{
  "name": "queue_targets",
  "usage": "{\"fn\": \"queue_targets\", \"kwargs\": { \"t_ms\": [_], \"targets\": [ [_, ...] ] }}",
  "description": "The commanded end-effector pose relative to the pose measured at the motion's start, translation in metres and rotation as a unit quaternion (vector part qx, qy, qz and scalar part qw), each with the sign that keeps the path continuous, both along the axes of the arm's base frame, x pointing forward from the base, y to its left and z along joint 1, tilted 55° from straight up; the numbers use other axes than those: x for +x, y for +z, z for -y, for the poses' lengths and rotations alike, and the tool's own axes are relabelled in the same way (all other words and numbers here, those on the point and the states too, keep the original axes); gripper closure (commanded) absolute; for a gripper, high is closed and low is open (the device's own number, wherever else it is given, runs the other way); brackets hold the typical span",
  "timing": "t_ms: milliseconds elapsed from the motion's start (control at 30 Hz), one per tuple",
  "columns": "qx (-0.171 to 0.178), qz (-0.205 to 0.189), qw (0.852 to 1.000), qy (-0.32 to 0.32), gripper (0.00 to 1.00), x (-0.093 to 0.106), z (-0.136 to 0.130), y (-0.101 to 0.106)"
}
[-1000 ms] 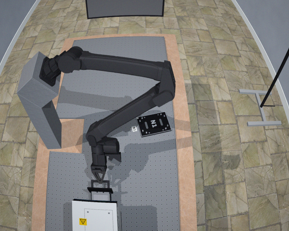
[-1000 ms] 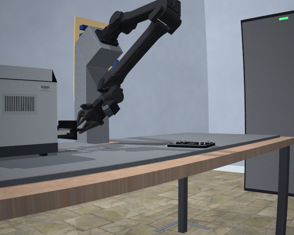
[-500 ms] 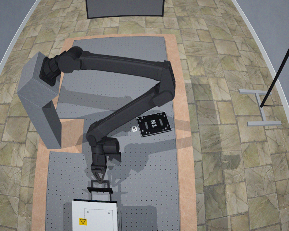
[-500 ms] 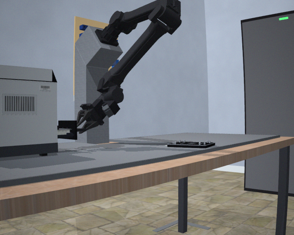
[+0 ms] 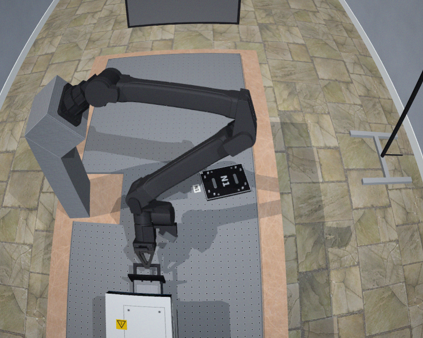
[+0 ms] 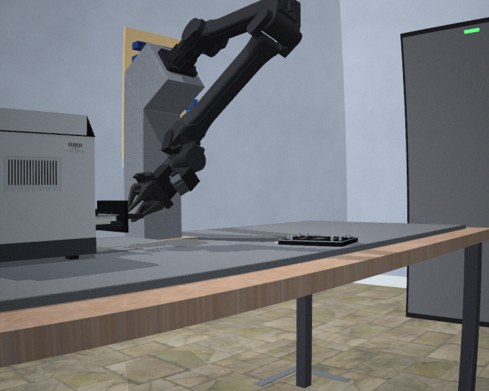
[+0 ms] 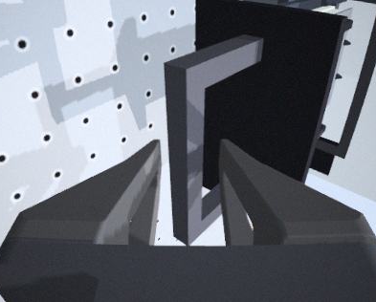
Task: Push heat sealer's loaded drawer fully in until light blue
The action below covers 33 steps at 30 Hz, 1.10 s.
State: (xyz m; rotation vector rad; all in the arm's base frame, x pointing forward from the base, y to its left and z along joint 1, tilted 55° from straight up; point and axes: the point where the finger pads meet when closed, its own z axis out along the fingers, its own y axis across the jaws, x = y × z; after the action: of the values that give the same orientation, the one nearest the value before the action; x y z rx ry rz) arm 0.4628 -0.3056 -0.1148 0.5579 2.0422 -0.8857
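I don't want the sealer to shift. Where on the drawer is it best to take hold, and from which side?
Take the grey handle bar standing out from the drawer's black front. Come head-on, from the side facing away from the sealer. The bar is thin with a gap behind it, and the hand straddles it loosely now.

Sealer: you have the heat sealer (image 5: 138, 314) at the near end of the bench (image 6: 236, 269).
Drawer: the drawer (image 5: 146, 278) juts from its front toward the far end.
Handle: the drawer handle (image 7: 187, 141) stands between your gripper (image 7: 188, 188) fingers, gaps either side.
Plate: the fixture plate (image 5: 225, 181) lies mid-bench, near the right edge.
Pedestal: the arm's pedestal (image 5: 55, 145) is on the left edge.
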Motion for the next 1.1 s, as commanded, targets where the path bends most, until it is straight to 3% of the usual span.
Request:
{"fn": "queue_targets", "kwargs": {
  "t_ms": [0,800,833,1067],
  "targets": [
    [0.001,-0.017,1.000,0.006,0.75,-0.0018,-0.0029,-0.0110],
    [0.000,-0.017,1.000,0.002,0.95,-0.0046,-0.0011,-0.0111],
    [0.000,-0.017,1.000,0.002,1.00,-0.0046,-0.0011,-0.0111],
    [0.000,-0.017,1.000,0.002,1.00,-0.0046,-0.0011,-0.0111]
  ]
}}
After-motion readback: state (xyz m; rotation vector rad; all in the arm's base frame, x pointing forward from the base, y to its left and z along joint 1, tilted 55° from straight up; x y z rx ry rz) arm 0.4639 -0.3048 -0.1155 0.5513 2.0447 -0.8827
